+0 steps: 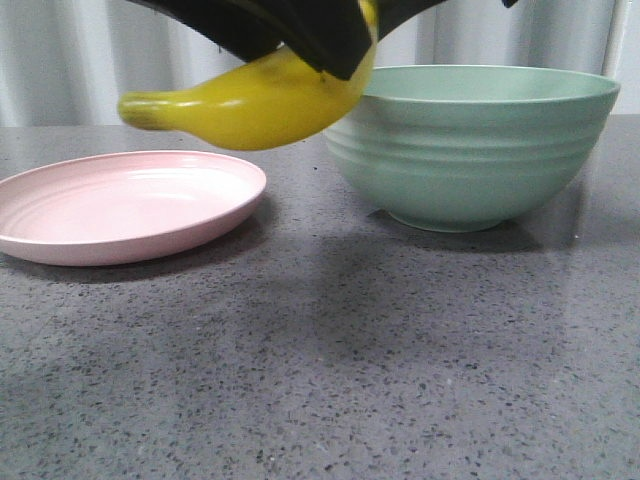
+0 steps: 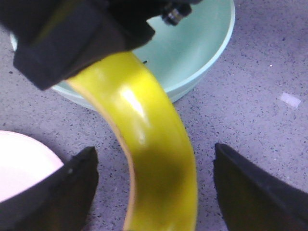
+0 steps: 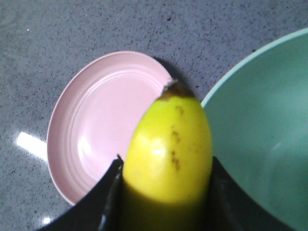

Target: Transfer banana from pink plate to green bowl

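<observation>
Front view: the banana (image 1: 250, 105) hangs at upper centre in a dark gripper (image 1: 300, 35), clear of the bare pink plate (image 1: 60, 240) at lower left and not yet over the green bowl (image 1: 470, 150) at right; left wrist view: the left gripper (image 2: 154, 185) stands spread wide, its fingers clear of the fruit; right wrist view: the right gripper (image 3: 166, 190) clamps the banana; lifting looks done, the drop remains; grey speckled countertop (image 1: 330, 370), pale curtain (image 1: 70, 60) behind.

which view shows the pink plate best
The right wrist view: it looks down on the plate, showing nearly the whole bare surface and rim. The front view shows it side-on and low, cut at the edge. The left wrist view catches only a corner.
</observation>
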Action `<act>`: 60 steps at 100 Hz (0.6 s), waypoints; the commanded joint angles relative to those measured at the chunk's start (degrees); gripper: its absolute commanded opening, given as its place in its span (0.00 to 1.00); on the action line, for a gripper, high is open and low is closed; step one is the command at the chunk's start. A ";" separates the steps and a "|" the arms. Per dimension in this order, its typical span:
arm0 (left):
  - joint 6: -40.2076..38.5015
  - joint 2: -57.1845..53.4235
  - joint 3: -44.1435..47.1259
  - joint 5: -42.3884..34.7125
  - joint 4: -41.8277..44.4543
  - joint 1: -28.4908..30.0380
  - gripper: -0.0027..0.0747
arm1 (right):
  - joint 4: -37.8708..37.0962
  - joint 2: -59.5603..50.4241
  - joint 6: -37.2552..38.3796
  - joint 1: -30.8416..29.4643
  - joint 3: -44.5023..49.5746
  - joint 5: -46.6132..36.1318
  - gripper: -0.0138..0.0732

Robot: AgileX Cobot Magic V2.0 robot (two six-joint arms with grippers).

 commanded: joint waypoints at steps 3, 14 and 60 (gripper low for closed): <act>-0.03 -3.78 -2.89 -2.68 -0.37 -0.44 0.67 | 0.64 -3.63 -0.87 -2.61 -3.21 -5.21 0.07; -0.03 -6.32 -3.54 -2.80 -0.37 -0.44 0.67 | 0.64 -4.21 -0.87 -6.48 -6.05 -5.08 0.07; -0.03 -9.73 -3.67 -6.06 -0.48 -0.44 0.67 | -0.65 -1.19 -2.40 -16.92 -7.29 -6.47 0.49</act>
